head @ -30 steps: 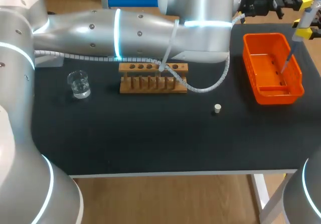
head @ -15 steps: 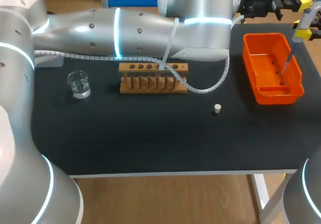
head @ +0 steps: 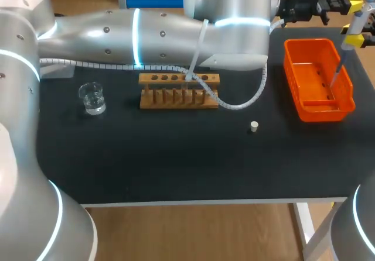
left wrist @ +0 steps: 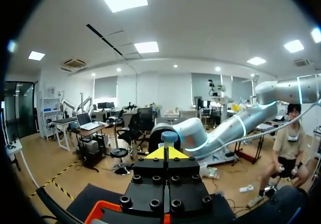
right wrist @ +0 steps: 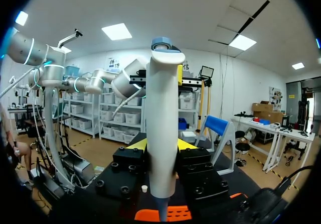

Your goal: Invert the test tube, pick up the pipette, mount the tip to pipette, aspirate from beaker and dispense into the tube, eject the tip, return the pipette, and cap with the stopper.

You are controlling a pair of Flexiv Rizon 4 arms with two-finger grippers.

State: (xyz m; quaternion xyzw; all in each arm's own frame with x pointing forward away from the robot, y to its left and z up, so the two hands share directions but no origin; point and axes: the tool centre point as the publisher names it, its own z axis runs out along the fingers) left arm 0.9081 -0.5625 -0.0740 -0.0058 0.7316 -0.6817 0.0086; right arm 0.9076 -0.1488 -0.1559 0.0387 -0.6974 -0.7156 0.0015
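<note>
Pipette (head: 356,22): pale grey body, blue button on top, and a thin tip slanting down over the orange bin (head: 343,106) at the table's far right. The right gripper (right wrist: 160,144) clamps its body from both sides. The left gripper (left wrist: 172,152) has its yellow tips pressed together, with nothing visible between them.

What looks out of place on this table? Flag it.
Nothing is spilled or broken. The stopper lies loose on the bare table, apart from the rack and the orange bin. The left arm's coiled cable droops across the rack.
</note>
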